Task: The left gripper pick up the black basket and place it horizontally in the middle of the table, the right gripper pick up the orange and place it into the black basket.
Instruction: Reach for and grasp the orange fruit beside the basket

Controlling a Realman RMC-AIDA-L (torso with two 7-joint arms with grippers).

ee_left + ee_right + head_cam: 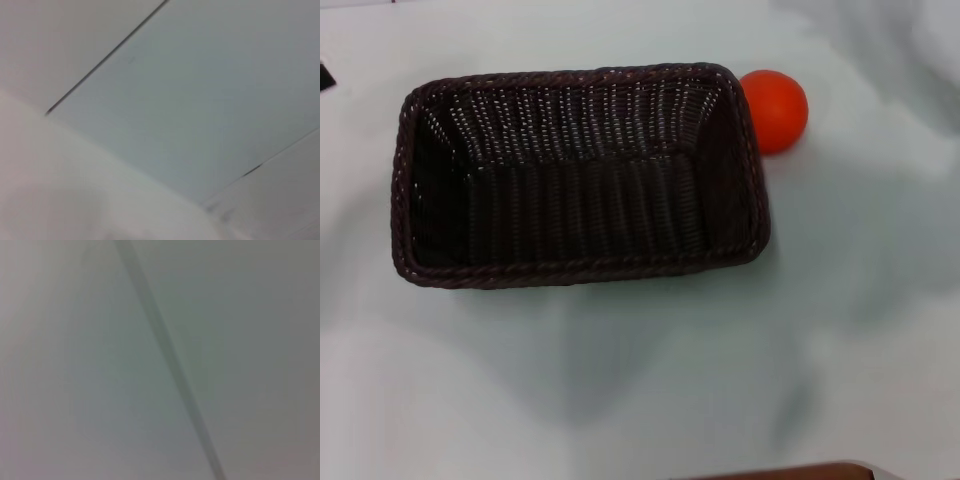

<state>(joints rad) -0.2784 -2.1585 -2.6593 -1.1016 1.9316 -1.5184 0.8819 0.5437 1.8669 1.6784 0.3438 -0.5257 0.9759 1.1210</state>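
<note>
From the head view we see the basket (578, 176) lying flat on the counter (650, 390), its long side running left to right, upright with the opening facing up. It sits toward the far half of the counter, somewhat left of centre. Its inside holds nothing that we can see; the woven floor and sloping walls are bare.

The orange (775, 110) rests on the counter outside the basket, just beside the far right corner. It looks to touch the braided rim there or sit right against it; we cannot tell which.

At the far left edge of the head view a small dark piece (325, 77) pokes into the frame, level with the basket's far rim and well apart from it. It could be part of the left end effector, but too little shows for us to say, and we cannot tell whether that end effector is wide or narrow.

We see no right end effector in any view, so we cannot tell its state.

Both wrist views show only pale, flat surfaces crossed by thin dark lines; neither shows fingers, the basket or the orange.

At the near edge of the head view a brown strip (790, 470) shows.
</note>
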